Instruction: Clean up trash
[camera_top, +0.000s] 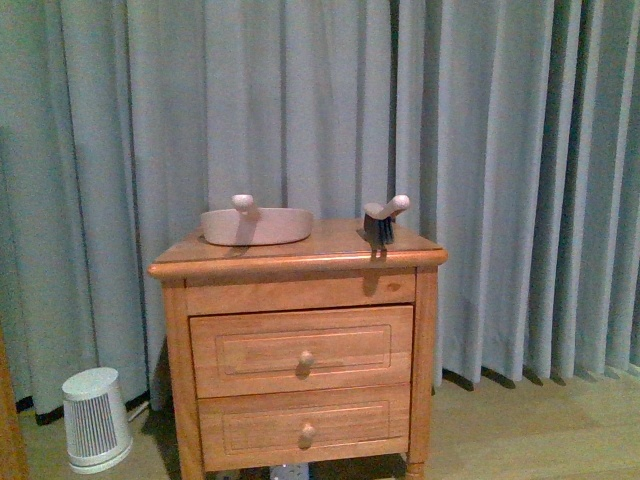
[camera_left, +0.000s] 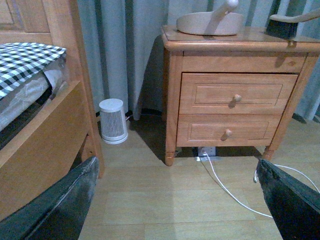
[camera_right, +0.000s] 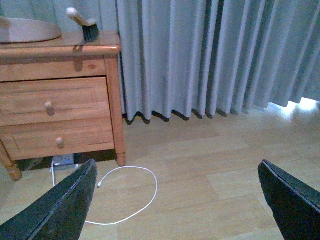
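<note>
A wooden nightstand (camera_top: 300, 350) stood before grey curtains (camera_top: 500, 150). On its tabletop (camera_top: 335, 243) sat a beige dustpan (camera_top: 256, 227) and, apart to its right, what looked like a small brush (camera_top: 381, 222). The left fingers (camera_left: 70, 200) and right fingers (camera_right: 65, 205) hung spread wide above the wooden floor (camera_right: 225, 165), holding nothing. Where the trash lay could not be told from these views.

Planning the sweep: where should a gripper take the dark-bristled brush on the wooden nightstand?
Take the dark-bristled brush by its pale rounded handle, which slants up rightward clear of the bristles; likely come from above on the right, away from the beige dustpan.
</note>
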